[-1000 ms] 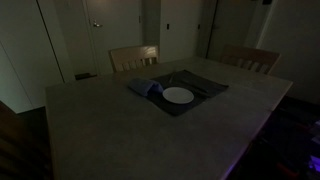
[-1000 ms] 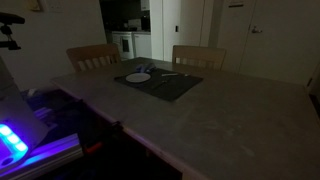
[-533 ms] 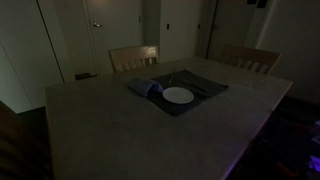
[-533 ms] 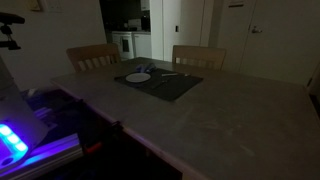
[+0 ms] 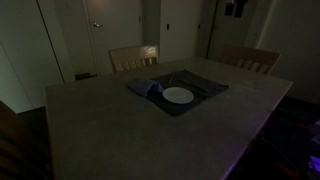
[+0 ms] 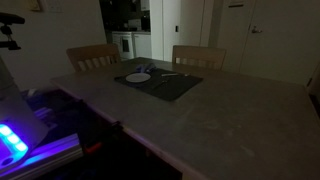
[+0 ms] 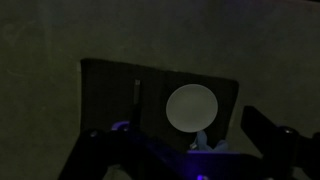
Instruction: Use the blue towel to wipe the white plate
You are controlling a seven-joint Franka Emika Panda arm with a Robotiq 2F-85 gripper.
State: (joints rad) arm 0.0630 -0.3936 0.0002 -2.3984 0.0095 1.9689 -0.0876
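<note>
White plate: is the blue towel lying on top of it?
No, in an exterior view the blue towel lies beside the white plate on the dark placemat, leaving the plate's surface bare.

I am hanging my gripper [image 7: 170, 128] over the white round plate [image 7: 191, 107]. The plate is sitting on the dark rectangular placemat [image 5: 205, 90], and the crumpled blue cloth towel [image 5: 145, 88] is lying just beside it on that mat. The mat is lying on the large grey table [image 5: 120, 135], near the edge where two wooden chairs [image 5: 133, 58] are standing.
</note>
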